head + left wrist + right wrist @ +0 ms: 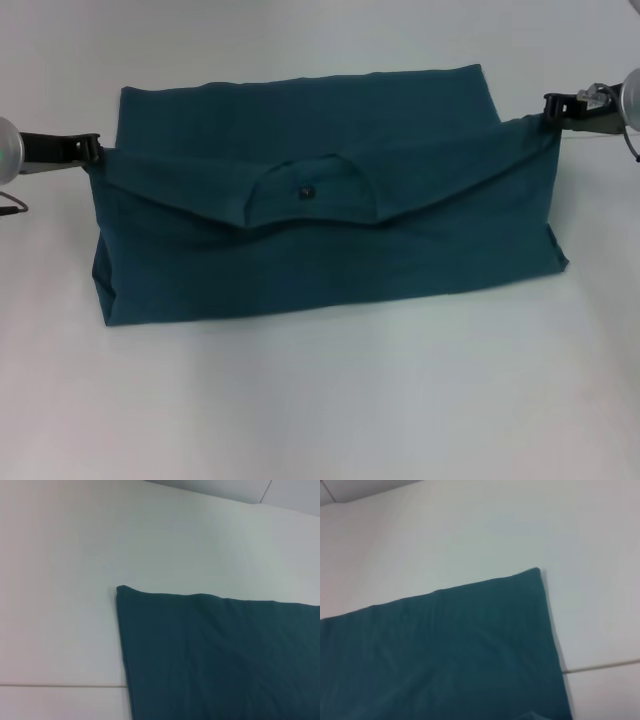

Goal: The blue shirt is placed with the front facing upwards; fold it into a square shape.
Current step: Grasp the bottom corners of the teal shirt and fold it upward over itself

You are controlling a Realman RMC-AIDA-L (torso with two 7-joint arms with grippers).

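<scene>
While the white table (320,400) carries it, the blue shirt (320,250) hangs stretched between both arms, its collar (305,190) facing the camera. The left gripper (95,150) pinches one upper corner, the right gripper (550,105) the other.

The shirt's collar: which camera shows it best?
The head view: the collar sits mid-front on the blue shirt, curved, with a small dark tag. Both wrist views show only a plain corner of the shirt, no collar.
</scene>
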